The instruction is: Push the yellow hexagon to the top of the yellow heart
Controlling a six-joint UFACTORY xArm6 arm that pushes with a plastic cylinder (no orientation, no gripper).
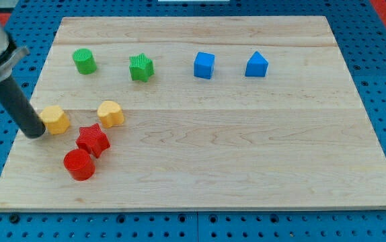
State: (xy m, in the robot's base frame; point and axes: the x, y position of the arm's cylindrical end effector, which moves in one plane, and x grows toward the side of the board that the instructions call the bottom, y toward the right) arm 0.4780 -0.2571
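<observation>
The red round block sits nearest, down at the front left of the wooden board. Just behind it, touching it, is the red star.

Now from the left. My arm comes in from the far left corner and leans down to the right. It is a straight dark rod with no jaws at all, so there is nothing to open or close. My tip rests on the board, right against the left side of the yellow hexagon. The yellow heart is near on the hexagon's right, with a small gap between them.

Far back is a row: a green round block, a green star, a blue cube, then a blue pointed block.
</observation>
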